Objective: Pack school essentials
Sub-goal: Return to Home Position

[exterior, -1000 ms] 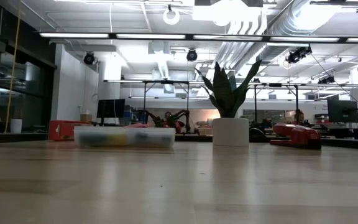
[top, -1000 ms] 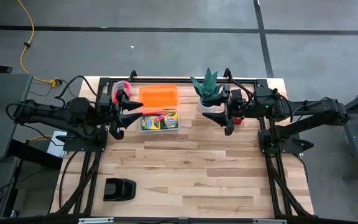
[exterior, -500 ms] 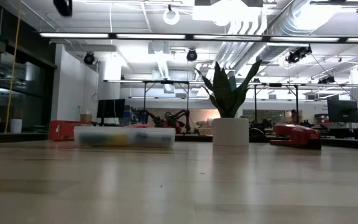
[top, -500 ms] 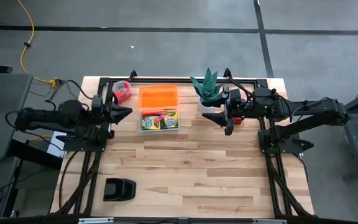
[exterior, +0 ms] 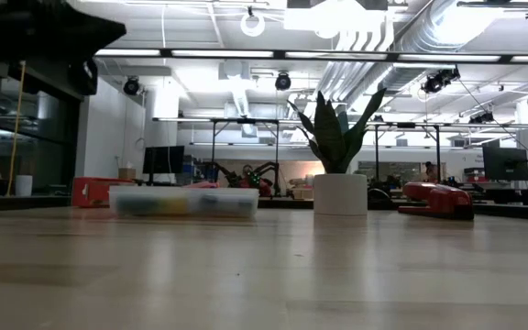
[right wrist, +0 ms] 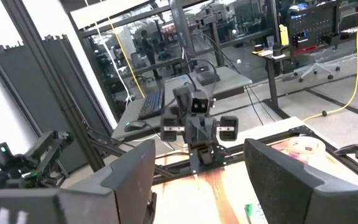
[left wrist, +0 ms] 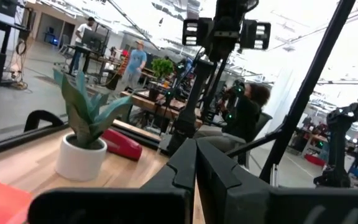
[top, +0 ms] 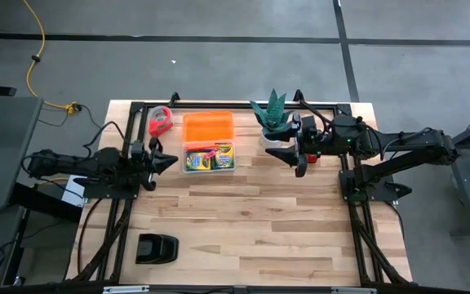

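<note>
Left tool drawn back; pinched closed, empty

I get bright, even overhead light on the pale wooden table, with short, soft shadows. Down low, the ceiling strip lights glare white and the clear plastic box sits blurred. On the wrist view, the left gripper looms dark and unfocused against the plant and the busy lab behind.

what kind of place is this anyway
Probably a robotics lab or open workshop: exposed ducts and strip lights overhead, a monitor on a far bench, and a person standing among workstations beyond the table.
</note>
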You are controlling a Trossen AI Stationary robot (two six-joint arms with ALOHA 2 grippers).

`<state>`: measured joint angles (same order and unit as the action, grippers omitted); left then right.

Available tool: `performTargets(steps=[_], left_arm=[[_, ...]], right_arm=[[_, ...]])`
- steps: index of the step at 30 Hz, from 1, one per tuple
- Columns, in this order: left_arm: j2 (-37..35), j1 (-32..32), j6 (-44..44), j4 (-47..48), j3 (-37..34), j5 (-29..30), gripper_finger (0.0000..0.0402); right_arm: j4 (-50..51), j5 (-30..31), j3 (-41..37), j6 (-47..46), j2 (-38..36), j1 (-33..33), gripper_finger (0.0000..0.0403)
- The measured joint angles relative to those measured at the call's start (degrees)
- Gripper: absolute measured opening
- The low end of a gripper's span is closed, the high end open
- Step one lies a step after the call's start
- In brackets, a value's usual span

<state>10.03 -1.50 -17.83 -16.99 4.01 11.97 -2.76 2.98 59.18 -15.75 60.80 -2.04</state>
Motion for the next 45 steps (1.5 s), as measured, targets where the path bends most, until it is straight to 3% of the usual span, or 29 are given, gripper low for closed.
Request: performTargets(steps=[12,24,28,34,39,45], left_arm=[[-9.92,0.0,1.42,8.45,-3.36,-1.02,0.0],[-9.23,0.02,1.97,10.86,-3.32,-1.18,0.0],[-9.25,0.02,1.99,10.81,-3.32,-1.03,0.0],[-9.25,0.02,1.97,10.82,-3.32,-1.01,0.0],[-9.25,0.02,1.97,10.81,-3.32,-0.99,0.0],[-9.25,0.01,1.97,10.8,-3.32,-0.98,0.0]], right_arm=[[1.71,0.02,0.0,-3.86,0.0,0.0,0.0238],[7.77,0.55,0.0,-4.97,-0.77,0.24,0.0227],[15.19,0.55,0.0,-1.89,-4.81,0.28,0.0167],[25.49,-1.65,-0.75,0.65,-13.72,0.03,0.0017],[14.14,-2.6,-14.84,-2.63,-23.87,-1.84,0.0026],[3.2,-2.56,-33.94,-8.34,-36.61,-2.3,0.0005]])
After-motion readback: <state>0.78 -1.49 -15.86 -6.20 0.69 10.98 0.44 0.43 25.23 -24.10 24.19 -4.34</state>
